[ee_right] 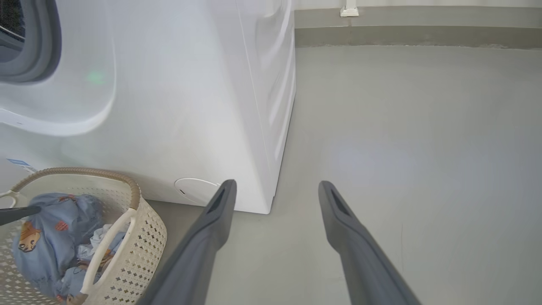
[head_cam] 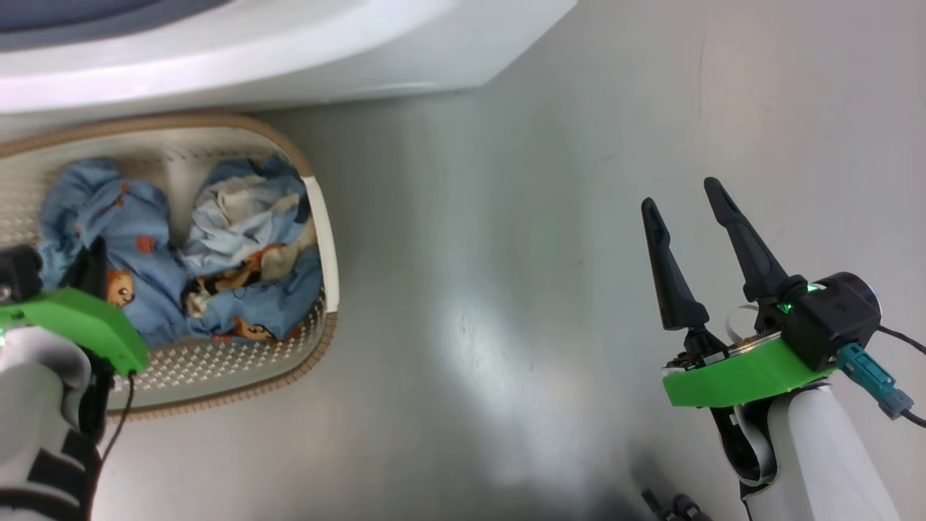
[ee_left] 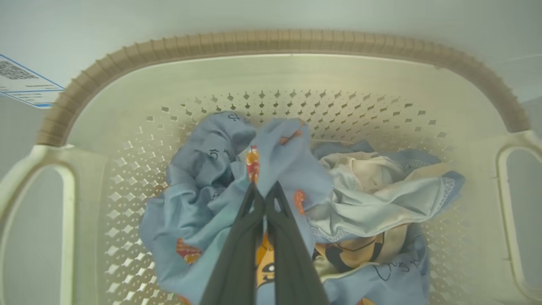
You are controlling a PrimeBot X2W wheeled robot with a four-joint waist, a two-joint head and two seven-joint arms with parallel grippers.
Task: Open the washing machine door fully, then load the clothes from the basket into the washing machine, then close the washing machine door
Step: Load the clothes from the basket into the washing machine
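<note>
Left gripper [ee_left: 264, 189]: fingers pinched together on fold of blue clothes [ee_left: 199, 199], inside basket [ee_left: 271, 40]. Right gripper [head_cam: 680, 194]: fingers spread wide, empty, above floor [head_cam: 506, 289]. Basket stands just in front of washing machine [ee_right: 190, 106].

Grey floor [head_cam: 550, 289]: basket [head_cam: 329, 239] just beside washing machine [head_cam: 289, 58], both standing on it.

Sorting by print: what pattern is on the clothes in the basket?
The clothes are blue with orange fox faces; clearest in the head view.
</note>
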